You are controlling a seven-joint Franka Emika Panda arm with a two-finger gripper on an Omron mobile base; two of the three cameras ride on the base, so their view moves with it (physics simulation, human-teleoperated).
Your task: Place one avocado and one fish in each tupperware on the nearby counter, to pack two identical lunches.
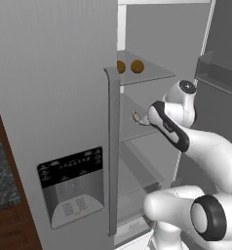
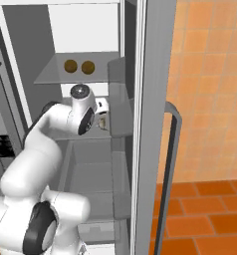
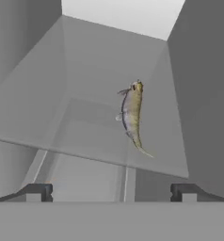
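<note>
A slim yellow-grey fish (image 3: pixel 132 114) lies on the glass middle shelf (image 3: pixel 85 136) of the open fridge, ahead of my gripper (image 3: pixel 111 193) and slightly to its right. The gripper is open, nothing sits between its fingertips (image 3: pixel 36 192), and it is short of the fish. From the left base the fish (image 1: pixel 136 116) shows just beyond my hand. Two round brown avocados (image 1: pixel 137 66) (image 2: pixel 70 65) rest side by side on the shelf above. A strip of the dark counter (image 1: pixel 2 171) shows at far left. The tupperware is out of view.
The grey fridge door with its dispenser panel (image 1: pixel 71 185) and vertical handle (image 1: pixel 112 146) stands closed on the left. The other door (image 2: pixel 155 124) with its handle (image 2: pixel 173 149) stands open on the right, with bins (image 1: pixel 218 73) close to my arm.
</note>
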